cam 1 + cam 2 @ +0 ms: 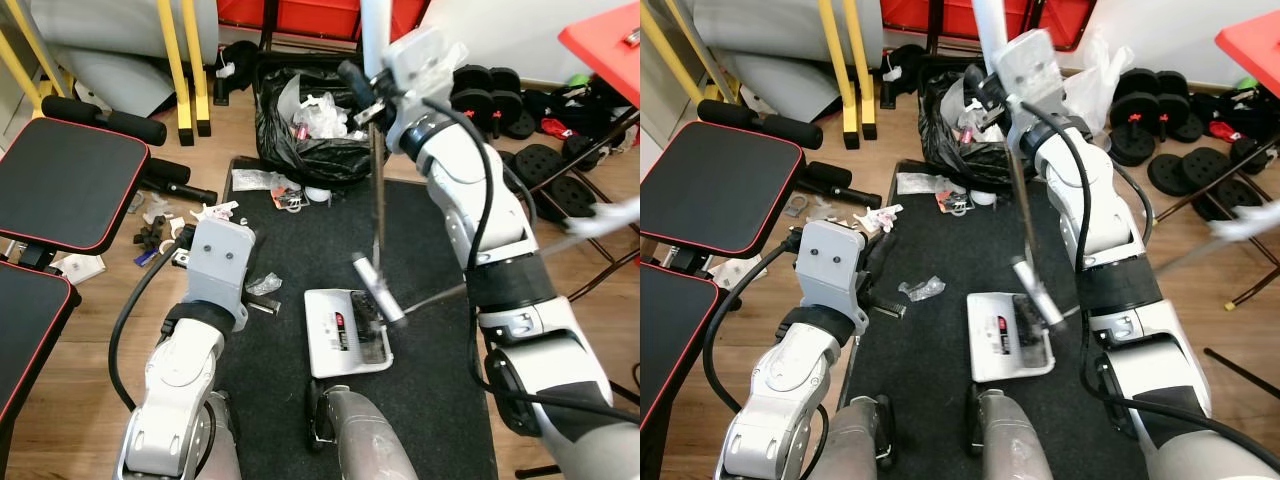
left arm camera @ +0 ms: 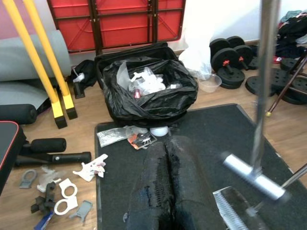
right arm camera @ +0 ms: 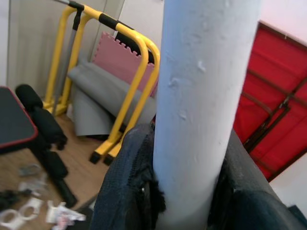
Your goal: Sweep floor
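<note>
While I watched through the head camera, the right gripper was raised at about one o'clock, its two black fingers pinching a pale pole between them. From that hand a thin broom handle ran down to the broom head, which sat over the front edge of a white dustpan in the middle of the dark mat. The dustpan lay flat, just ahead of the robot's legs.

The left gripper hung low at about ten o'clock over the mat's near-left part, its fingers pressed together with nothing between them.

At twelve o'clock, at the mat's far edge, stood an open black rubbish bag with scraps in it. A crumpled clear wrapper lay on the mat just beside the left arm. Small bits of litter were scattered on the wooden floor at ten o'clock, near a black padded bench. Dumbbells sat at two o'clock.
</note>
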